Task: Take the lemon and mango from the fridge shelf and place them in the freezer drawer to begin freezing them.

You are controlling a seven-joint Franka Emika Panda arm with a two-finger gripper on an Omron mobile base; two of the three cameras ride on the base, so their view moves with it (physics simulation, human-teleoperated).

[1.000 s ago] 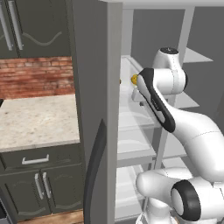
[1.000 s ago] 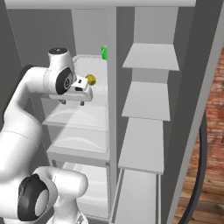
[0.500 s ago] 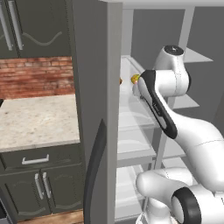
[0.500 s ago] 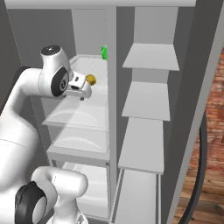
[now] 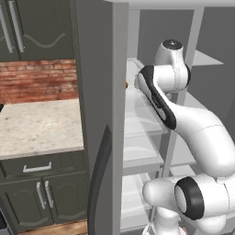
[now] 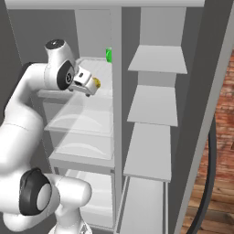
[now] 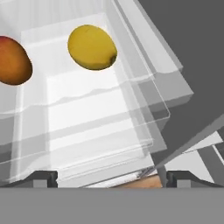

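Observation:
In the hand view the yellow lemon (image 7: 92,47) and the orange-red mango (image 7: 13,60) lie side by side on the white glossy fridge shelf (image 7: 83,100). My gripper (image 7: 111,177) is open, held short of both fruits, its fingertips (image 7: 43,177) wide apart with nothing between them. From the right base view the gripper (image 6: 87,93) hangs at the shelf's (image 6: 98,68) front, with the lemon (image 6: 96,82) just beside the hand. A sliver of the mango (image 5: 126,85) peeks past the door edge in the left base view. The freezer drawer is partly in view.
Clear glassy shelves and bins (image 7: 131,131) step down below the white shelf. A green item (image 6: 109,55) stands at the shelf's back. Flat grey freezer shelves (image 6: 153,105) are stacked on the right. The open fridge door (image 5: 98,114) stands left of the arm, beside a stone counter (image 5: 36,126).
The arm's upper joints have risen a little and the hand has lifted slightly at the shelf front. Lemon and mango have not moved.

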